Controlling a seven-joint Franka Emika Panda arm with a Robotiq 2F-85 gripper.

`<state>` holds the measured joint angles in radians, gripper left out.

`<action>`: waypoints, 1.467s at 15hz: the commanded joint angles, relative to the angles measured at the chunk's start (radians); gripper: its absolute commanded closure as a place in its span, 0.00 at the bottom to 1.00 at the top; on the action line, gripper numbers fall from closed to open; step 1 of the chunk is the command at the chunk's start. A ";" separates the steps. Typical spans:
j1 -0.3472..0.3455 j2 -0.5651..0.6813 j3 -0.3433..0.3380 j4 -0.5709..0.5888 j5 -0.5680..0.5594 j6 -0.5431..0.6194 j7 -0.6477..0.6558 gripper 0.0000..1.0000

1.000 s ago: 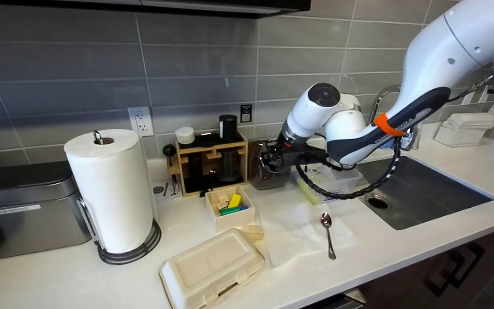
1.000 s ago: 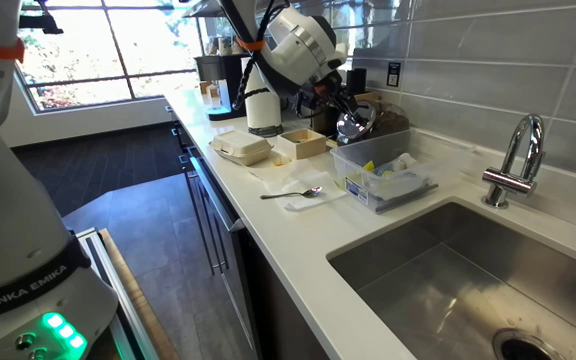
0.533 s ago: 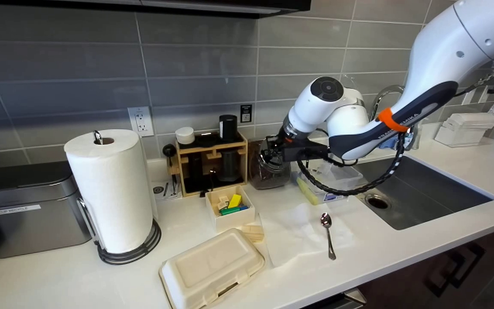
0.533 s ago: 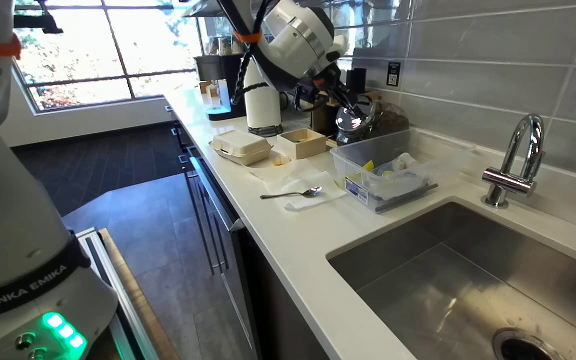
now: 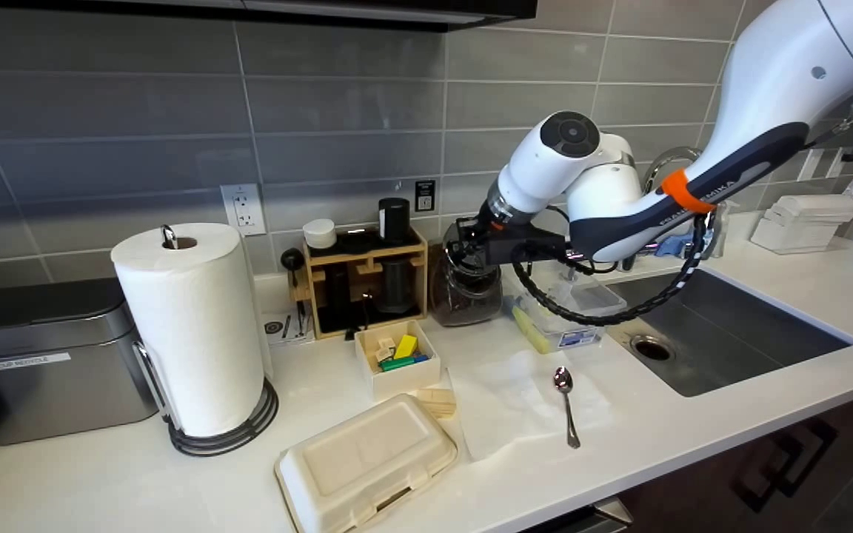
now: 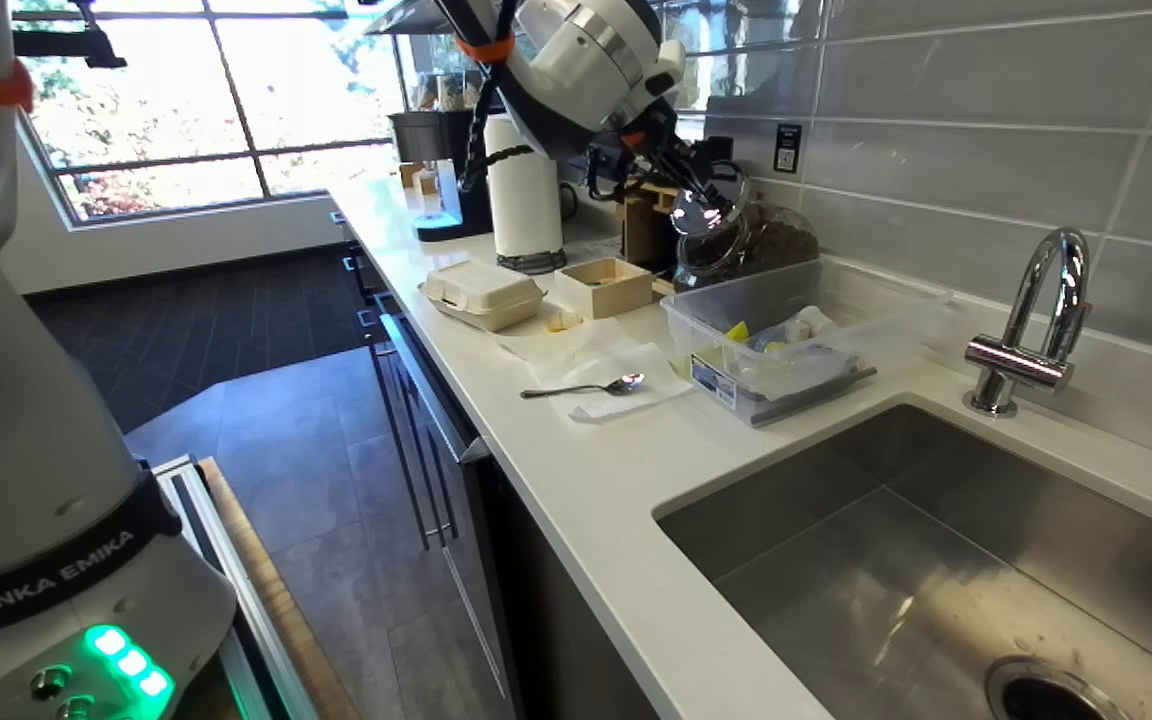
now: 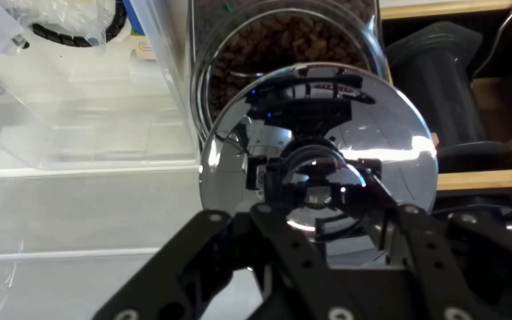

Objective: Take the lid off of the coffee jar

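The coffee jar is clear glass with dark beans; it stands on the counter in an exterior view (image 5: pixel 474 303) and in the wrist view (image 7: pixel 282 40). Its round mouth shows uncovered in the wrist view, partly hidden by the lid. The lid is a shiny chrome disc with a round knob, in the wrist view (image 7: pixel 387 120) and in an exterior view (image 6: pixel 696 214). My gripper (image 7: pixel 322 191) has its fingers on both sides of the knob and is shut on it. The gripper (image 5: pixel 477 238) holds the lid tilted, just above the jar's mouth.
A wooden organizer (image 5: pixel 367 326) stands close beside the jar. A clear plastic bin (image 6: pixel 726 385) with odds and ends is on the other side, by the sink (image 6: pixel 816 480). A tiled wall is behind. A spoon (image 6: pixel 586 388) lies on paper in front.
My gripper and the lid have moved up, away from the jar. A gap has opened between lid and jar, and the jar's rim now shows below the lid in both exterior views.
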<state>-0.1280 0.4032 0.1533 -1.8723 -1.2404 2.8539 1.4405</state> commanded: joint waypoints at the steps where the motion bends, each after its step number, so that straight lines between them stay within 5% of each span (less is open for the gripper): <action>1: -0.024 -0.079 0.054 -0.098 0.140 -0.053 -0.091 0.79; 2: 0.021 -0.096 0.015 -0.127 0.255 -0.028 -0.168 0.79; 3: -0.049 -0.096 0.105 -0.137 0.305 -0.038 -0.217 0.79; 8: -0.085 -0.069 0.247 -0.126 0.586 -0.101 -0.479 0.79; 9: 0.024 -0.074 0.150 -0.122 0.697 -0.098 -0.564 0.79; 10: 0.048 -0.067 0.143 -0.105 0.762 -0.113 -0.624 0.79; 11: -0.043 -0.042 0.255 -0.085 0.741 -0.138 -0.627 0.79; 12: 0.112 -0.049 0.106 -0.074 0.860 -0.126 -0.717 0.79; 13: 0.012 -0.062 0.188 -0.108 0.737 -0.101 -0.605 0.54; 14: 0.166 -0.077 0.037 -0.108 0.881 -0.086 -0.715 0.54; 19: 0.198 -0.069 0.011 -0.097 0.911 -0.090 -0.746 0.54; 20: 0.194 -0.062 0.021 -0.090 0.923 -0.090 -0.761 0.79; 22: 0.206 -0.036 0.030 -0.066 1.013 -0.097 -0.837 0.79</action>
<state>0.0107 0.3462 0.2259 -1.9622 -0.3598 2.7534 0.7105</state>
